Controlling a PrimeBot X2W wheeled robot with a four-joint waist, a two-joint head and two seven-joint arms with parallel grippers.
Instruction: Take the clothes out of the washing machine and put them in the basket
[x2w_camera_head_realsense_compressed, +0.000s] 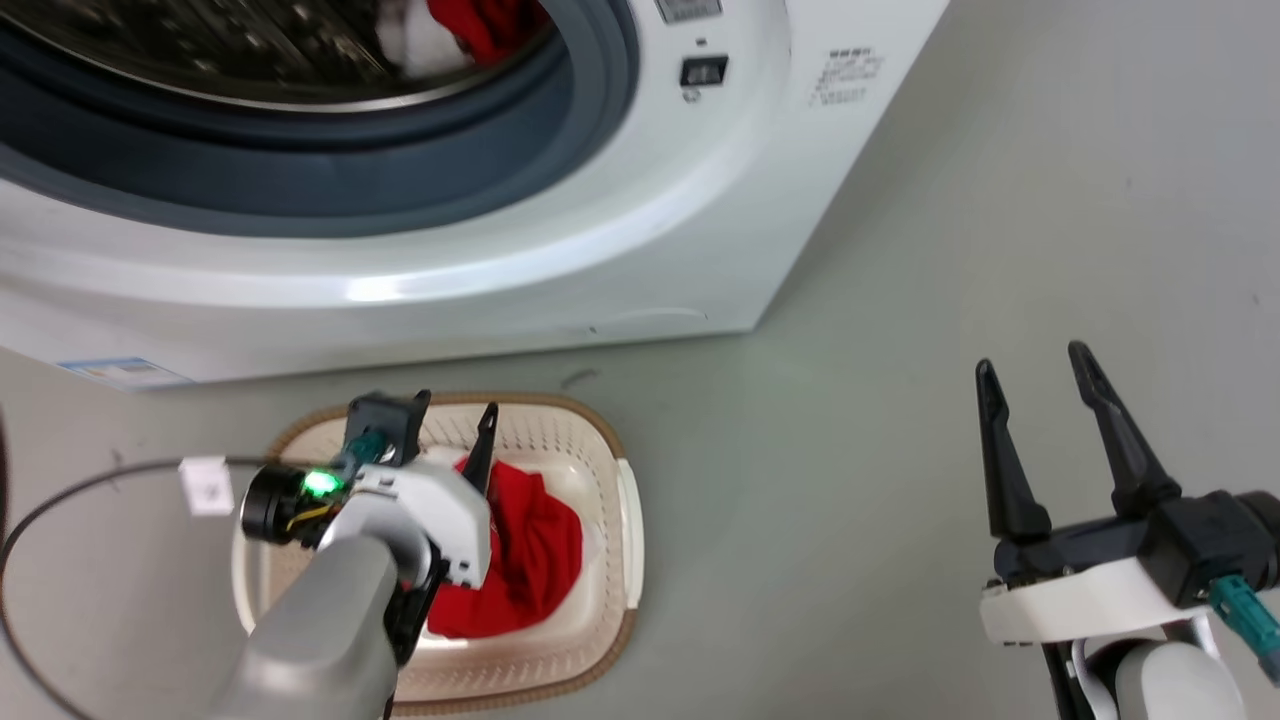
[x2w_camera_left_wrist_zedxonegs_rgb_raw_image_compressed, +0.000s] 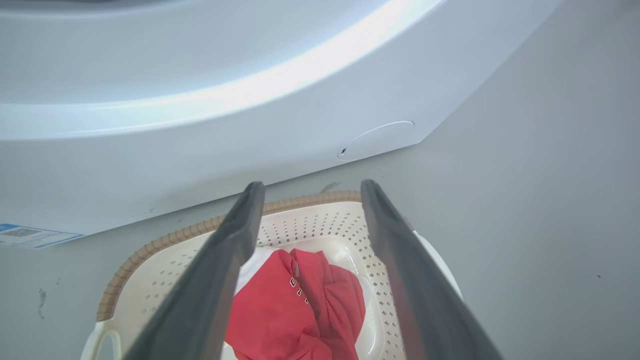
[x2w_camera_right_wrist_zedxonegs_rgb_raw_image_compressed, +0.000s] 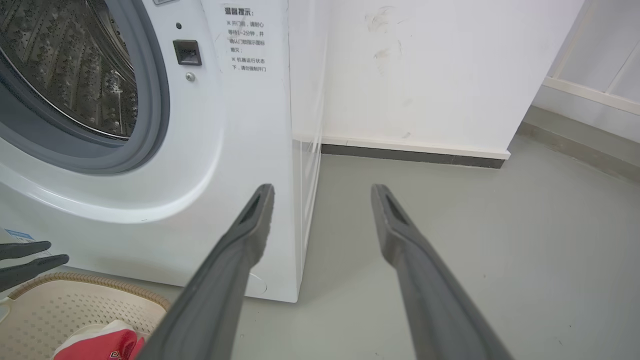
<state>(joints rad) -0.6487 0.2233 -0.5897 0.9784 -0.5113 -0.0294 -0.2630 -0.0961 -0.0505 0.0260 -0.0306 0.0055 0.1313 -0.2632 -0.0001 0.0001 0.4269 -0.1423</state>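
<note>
Down at the left gripper: hangs over the far end of the basket, jaws spread wide, pinching nothing. Green light glowing on its wrist, dark cable with a white tag looping off to the side.

Looking along its fingers from the left wrist: open gap at the left gripper, and straight through it a red garment lying crumpled on the bottom of the basket, black lettering on one fold, a bit of white at its edge. From the head, the same red garment heaped in the basket's right half, partly hidden behind the pale forearm. Cannot tell how high the fingertips sit above it.

Basket on the grey floor, just beside the front of the washing machine. Up in the steel drum, past the grey gasket: more red cloth with a white patch next to it, lying inside near the rim.

Over to the right gripper: low right, above bare floor, well apart from the basket, jaws parted, empty. From the right wrist, the right gripper pointing past the corner of the washing machine toward a white wall. Left gripper poking in at the edge there, over the basket, red garment just peeking in below.
</note>
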